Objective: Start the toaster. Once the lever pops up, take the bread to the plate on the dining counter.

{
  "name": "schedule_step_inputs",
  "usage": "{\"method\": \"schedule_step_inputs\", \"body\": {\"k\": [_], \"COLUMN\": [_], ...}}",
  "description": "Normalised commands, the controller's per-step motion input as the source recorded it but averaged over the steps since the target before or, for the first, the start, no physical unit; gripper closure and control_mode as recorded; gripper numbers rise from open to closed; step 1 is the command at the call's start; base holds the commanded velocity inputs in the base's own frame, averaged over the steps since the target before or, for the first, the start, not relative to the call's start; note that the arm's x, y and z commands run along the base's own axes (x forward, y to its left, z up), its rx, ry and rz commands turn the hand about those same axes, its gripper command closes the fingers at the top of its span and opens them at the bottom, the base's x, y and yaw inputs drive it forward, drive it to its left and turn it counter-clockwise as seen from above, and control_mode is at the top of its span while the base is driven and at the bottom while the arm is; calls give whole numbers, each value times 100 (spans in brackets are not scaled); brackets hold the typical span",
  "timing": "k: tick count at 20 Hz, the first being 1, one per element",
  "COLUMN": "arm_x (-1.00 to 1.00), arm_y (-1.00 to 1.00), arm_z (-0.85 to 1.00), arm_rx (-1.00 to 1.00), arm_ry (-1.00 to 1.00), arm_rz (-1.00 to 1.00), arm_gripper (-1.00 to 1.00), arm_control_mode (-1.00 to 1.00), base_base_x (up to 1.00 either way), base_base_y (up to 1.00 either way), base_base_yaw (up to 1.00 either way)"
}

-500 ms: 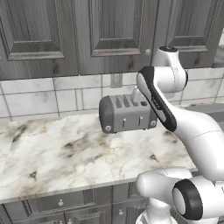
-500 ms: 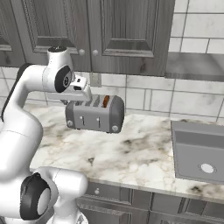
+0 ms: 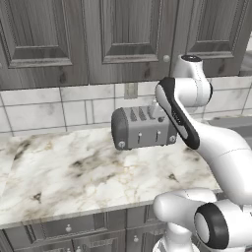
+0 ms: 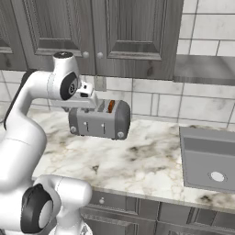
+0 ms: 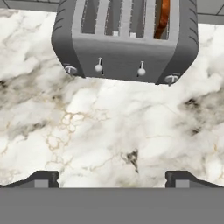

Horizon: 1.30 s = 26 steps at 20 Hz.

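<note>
Standing on the marble worktop [image 3: 64,172] against the tiled wall, the toaster [image 3: 142,129] sits under the dark grey cupboard doors, its side with two vertical lever slots and small round knobs turned toward the cameras. In the left base view the white arm crosses in front of the toaster's right end and hides the far slots. The right base view shows what that one lacks: the bread [image 4: 111,106], a brown sliver standing in the slot nearest the toaster's right end, and a grey sink [image 4: 209,158] set into the worktop well to the right. The hand view looks down at the toaster's slots and levers, with the bread [image 5: 162,17] cut off by the top edge. The pincer [image 5: 112,178] hangs above bare marble near the toaster, its two dark tips [image 5: 43,178] wide apart, holding nothing.
</note>
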Motion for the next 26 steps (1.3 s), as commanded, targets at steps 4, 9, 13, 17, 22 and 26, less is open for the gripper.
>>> {"method": "schedule_step_inputs", "body": {"k": [4,9,13,17,22,26], "arm_x": [-1,0,0,0,0,0], "arm_y": [-17,-5,0,0,0,-1], "arm_z": [-34,-18,-18,-14,-9,-4], "arm_rx": [0,0,0,0,0,0], "arm_ry": [-3,-5,-8,-9,-8,-7], "arm_rz": [3,1,0,0,0,0], "arm_gripper": [-100,-100,-100,-100,-100,-100], "arm_control_mode": [-100,-100,-100,-100,-100,-100], "base_base_x": [0,0,0,0,0,0], "base_base_y": [0,0,0,0,0,0], "base_base_yaw": [0,0,0,0,0,0]}}
